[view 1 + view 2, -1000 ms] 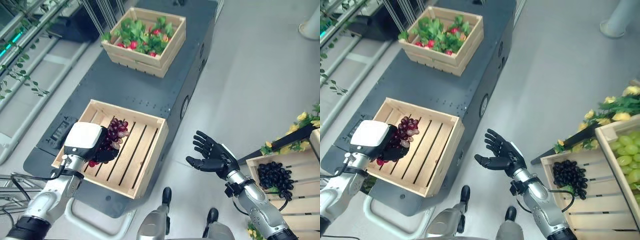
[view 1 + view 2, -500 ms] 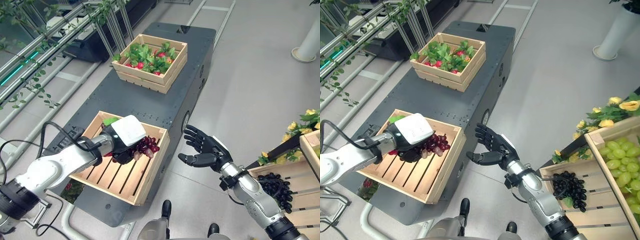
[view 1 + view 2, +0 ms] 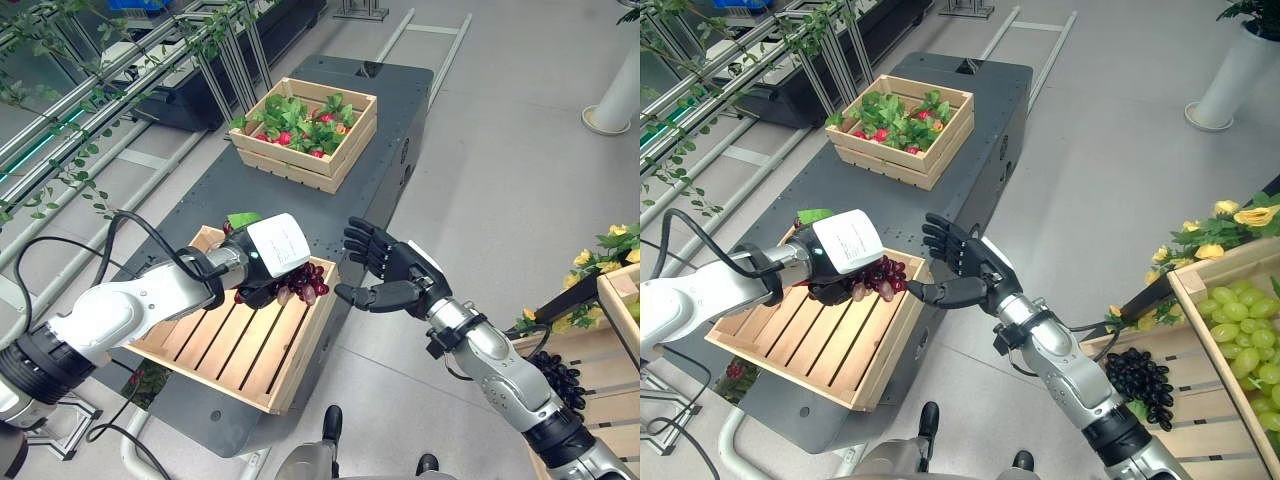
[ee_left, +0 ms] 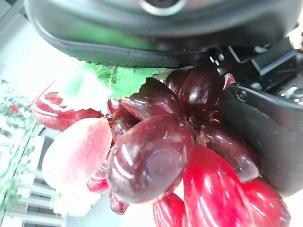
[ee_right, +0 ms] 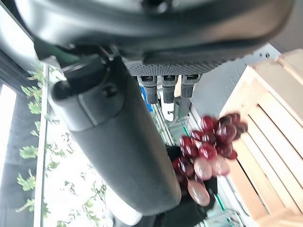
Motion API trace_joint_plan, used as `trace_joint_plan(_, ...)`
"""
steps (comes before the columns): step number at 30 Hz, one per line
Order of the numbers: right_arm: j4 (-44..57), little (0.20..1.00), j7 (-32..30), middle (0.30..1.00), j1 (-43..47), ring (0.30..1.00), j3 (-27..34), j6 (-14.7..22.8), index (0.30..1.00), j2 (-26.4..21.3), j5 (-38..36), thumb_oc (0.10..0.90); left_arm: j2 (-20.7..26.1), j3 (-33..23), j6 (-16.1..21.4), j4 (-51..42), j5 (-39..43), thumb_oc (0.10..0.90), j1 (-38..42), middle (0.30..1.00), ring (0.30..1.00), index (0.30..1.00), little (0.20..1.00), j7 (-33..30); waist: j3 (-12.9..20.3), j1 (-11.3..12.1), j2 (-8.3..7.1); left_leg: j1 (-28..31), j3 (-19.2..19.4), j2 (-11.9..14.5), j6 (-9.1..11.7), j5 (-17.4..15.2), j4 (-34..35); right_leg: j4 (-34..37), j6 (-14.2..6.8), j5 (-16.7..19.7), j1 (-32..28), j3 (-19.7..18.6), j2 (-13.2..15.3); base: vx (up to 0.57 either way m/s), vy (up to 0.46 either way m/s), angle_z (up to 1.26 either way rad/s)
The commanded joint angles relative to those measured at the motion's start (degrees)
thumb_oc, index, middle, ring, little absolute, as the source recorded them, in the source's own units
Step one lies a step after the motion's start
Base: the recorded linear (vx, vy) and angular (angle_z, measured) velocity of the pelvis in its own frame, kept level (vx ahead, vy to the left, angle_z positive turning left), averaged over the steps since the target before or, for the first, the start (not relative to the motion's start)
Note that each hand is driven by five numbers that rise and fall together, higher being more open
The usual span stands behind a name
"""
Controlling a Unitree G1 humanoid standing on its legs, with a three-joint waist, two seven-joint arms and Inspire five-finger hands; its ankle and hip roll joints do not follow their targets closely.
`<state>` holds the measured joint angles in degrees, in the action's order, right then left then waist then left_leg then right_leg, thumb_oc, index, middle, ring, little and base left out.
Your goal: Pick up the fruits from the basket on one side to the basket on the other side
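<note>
The left hand [image 3: 262, 268] is curled round a bunch of red grapes [image 3: 303, 285], holding it in the air over the right edge of a slatted wooden crate [image 3: 229, 338] that sits on the near end of a dark platform [image 3: 300, 205]. The grapes hang out of the hand toward the right, dark red with a few paler ones low in the bunch, and a green leaf [image 3: 243, 219] shows at the far side of the hand; in the left wrist view the grapes [image 4: 165, 156] sit tight against the dark palm. The right hand [image 3: 388, 281] is held just right of the grapes, palm turned toward them, its fingers spread and straight and its thumb pointing left at the bunch, with a small gap between thumb tip and fruit; it holds nothing. In the right wrist view the grapes [image 5: 208, 151] show past the straight fingers [image 5: 163, 91], above the slats of the crate [image 5: 265, 137]. On the far end of the platform stands a second crate [image 3: 305, 132] filled with green leaves and red fruit. At the right, on the near side, a crate [image 3: 1160, 420] holds a bunch of black grapes [image 3: 1138, 384], and beside it another crate [image 3: 1230, 330] holds green grapes [image 3: 1238, 335], with yellow flowers [image 3: 1230, 215] and leaves just beyond.
</note>
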<state>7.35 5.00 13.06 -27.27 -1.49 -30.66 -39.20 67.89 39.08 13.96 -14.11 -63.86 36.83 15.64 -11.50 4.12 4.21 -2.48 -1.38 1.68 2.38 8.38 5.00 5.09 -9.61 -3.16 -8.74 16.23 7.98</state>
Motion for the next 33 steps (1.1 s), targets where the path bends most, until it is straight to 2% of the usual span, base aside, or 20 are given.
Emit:
trace_joint_plan(1, 7.1, 0.9, -0.2, 0.9, 3.8, 0.9, -0.5, 3.4, 0.9, 1.3, -1.2, 0.8, -3.7, -2.5, -1.5, 2.0, -4.0, 0.4, 9.3, 0.3, 0.3, 0.3, 0.3, -0.6, 7.9, -0.8, -1.95, 4.8, 2.5, -4.5, 0.1, -7.1, 0.0, -0.1, 2.2, 5.7, 4.7, -1.6, -2.7, 0.0, 0.0, 0.0)
trace_joint_plan(9, 7.6, 0.9, -0.4, 0.9, 5.2, 0.9, -1.2, 2.2, 0.9, 1.9, -1.0, 0.8, -8.7, -2.2, 3.0, 0.8, -8.8, 0.4, 10.0, 0.3, 0.3, 0.3, 0.3, 1.8, 8.9, -1.3, -2.38, 5.1, 2.8, -4.5, -0.2, -7.5, 0.0, -0.1, 1.9, 5.8, 4.9, -2.8, -2.6, 0.0, 0.0, 0.0)
trace_joint_plan(18, 6.8, 0.9, -0.5, 0.9, 5.3, 0.9, -2.0, 1.1, 0.9, 2.1, 0.2, 0.8, -13.0, -4.1, 3.9, -0.8, -11.5, 0.4, 9.4, 0.3, 0.3, 0.3, 0.3, 2.8, 9.7, -1.8, -2.95, 5.4, 3.2, -4.2, -0.3, -7.8, 0.0, -0.1, 1.7, 6.0, 5.1, -3.8, -2.7, 0.0, 0.0, 0.0)
trace_joint_plan(33, 5.6, 0.9, 2.2, 0.9, 3.9, 0.9, -2.2, -2.0, 0.9, 1.0, 3.2, 0.8, -14.5, -7.7, 4.3, -2.3, -14.2, 0.4, 7.3, 0.3, 0.3, 0.3, 0.3, 1.5, 10.4, -2.1, -3.58, 5.7, 3.5, -4.0, -0.5, -8.2, 0.0, -0.1, 1.5, 6.1, 5.1, -4.8, -2.6, 0.0, 0.0, 0.0)
